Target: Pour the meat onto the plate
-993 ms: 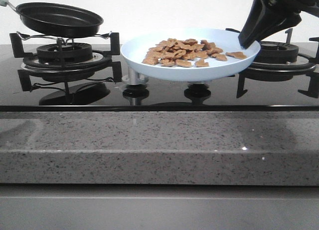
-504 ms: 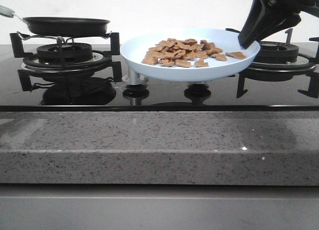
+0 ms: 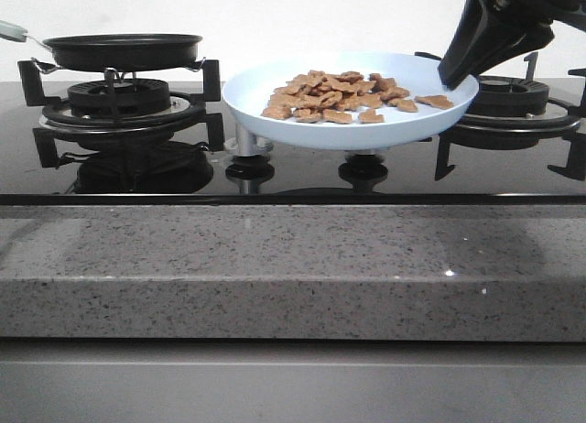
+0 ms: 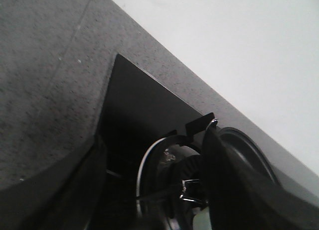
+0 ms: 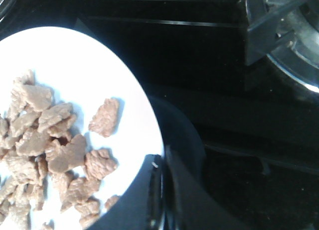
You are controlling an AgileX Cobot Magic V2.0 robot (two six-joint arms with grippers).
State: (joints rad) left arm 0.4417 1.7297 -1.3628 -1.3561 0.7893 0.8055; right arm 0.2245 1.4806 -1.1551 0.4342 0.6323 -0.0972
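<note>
Orange-brown meat chunks (image 3: 343,96) are heaped on the round pale-blue plate (image 3: 275,125), whose rim is clamped by the right gripper (image 3: 455,75); the left jaws are partly open.

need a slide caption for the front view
Right end effector holds the pale-blue plate of meat above the stovetop, with the black frying pan on the left burner.

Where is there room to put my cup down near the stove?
The speckled stone ledge in front of the glass cooktop is bare all along. Behind it is crowded: frying pan on the left burner, plate of meat held over the middle by the right gripper.
</note>
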